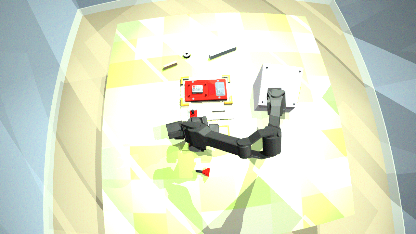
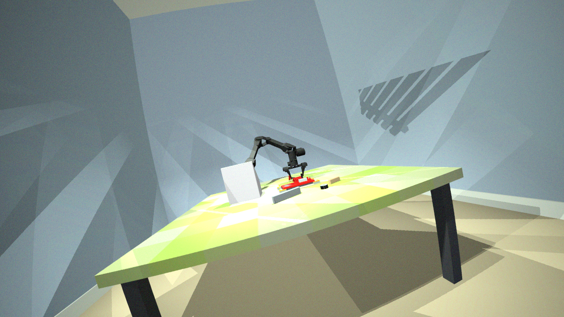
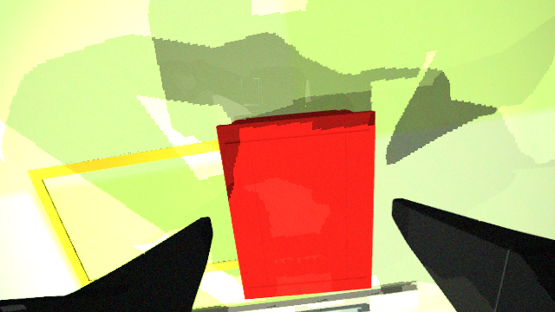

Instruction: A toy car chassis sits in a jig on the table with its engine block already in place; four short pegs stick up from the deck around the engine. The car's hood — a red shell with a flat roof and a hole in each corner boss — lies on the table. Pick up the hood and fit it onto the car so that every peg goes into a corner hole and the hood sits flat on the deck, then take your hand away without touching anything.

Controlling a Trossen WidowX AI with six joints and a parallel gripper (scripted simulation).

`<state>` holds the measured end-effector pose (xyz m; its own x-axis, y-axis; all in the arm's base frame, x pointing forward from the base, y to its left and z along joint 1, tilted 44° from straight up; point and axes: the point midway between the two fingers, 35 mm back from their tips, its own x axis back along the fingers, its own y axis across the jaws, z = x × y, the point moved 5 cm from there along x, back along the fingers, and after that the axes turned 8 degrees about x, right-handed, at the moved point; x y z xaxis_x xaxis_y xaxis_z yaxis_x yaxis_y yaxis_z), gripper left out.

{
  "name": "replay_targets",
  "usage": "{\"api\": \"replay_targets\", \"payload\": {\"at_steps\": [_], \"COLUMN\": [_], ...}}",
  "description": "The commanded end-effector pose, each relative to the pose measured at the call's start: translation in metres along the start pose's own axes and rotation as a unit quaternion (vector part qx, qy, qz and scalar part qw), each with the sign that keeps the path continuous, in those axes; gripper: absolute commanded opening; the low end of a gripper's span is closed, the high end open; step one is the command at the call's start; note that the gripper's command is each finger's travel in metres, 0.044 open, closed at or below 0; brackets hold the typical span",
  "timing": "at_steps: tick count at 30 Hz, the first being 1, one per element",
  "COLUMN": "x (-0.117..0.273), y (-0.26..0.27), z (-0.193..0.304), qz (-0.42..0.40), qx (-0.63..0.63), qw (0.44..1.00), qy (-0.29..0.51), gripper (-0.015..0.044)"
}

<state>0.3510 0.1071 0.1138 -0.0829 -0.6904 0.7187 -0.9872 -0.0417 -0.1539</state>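
Note:
The red hood [image 3: 303,208] lies flat on the table, roof up, and fills the middle of the wrist view. My gripper [image 3: 301,216] [image 2: 294,173] is open and empty, with one finger on each side of the hood and a gap to each; I cannot tell its height above the roof. In the overhead view my arm hides the hood. The red chassis [image 1: 206,90] [image 2: 298,181] sits in the jig with yellow corners [image 1: 183,78], just beyond the hood. The grey engine block [image 1: 197,89] is in place on it.
A yellow outlined rectangle [image 3: 130,158] is marked on the table left of the hood. A small red piece with a black knob [image 1: 192,111] stands between hood and jig. A white box [image 1: 279,81], grey bar [image 1: 222,53], black ring [image 1: 186,55], wooden block [image 1: 169,66] and red screw piece [image 1: 204,172] lie around.

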Motion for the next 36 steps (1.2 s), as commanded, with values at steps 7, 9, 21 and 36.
{"api": "replay_targets", "payload": {"at_steps": [7, 9, 21, 36], "x": [-0.005, -0.006, -0.012, -0.016], "y": [0.000, 0.000, 0.000, 0.000], "z": [0.001, 0.001, 0.001, 0.000], "qz": [0.001, 0.001, 0.001, 0.000], "qx": [-0.001, -0.001, -0.001, 0.000], "qw": [1.000, 1.000, 1.000, 1.000], "qy": [0.001, 0.001, 0.001, 0.000], "gripper": [0.0440, 0.0440, 0.0440, 0.0335]}}
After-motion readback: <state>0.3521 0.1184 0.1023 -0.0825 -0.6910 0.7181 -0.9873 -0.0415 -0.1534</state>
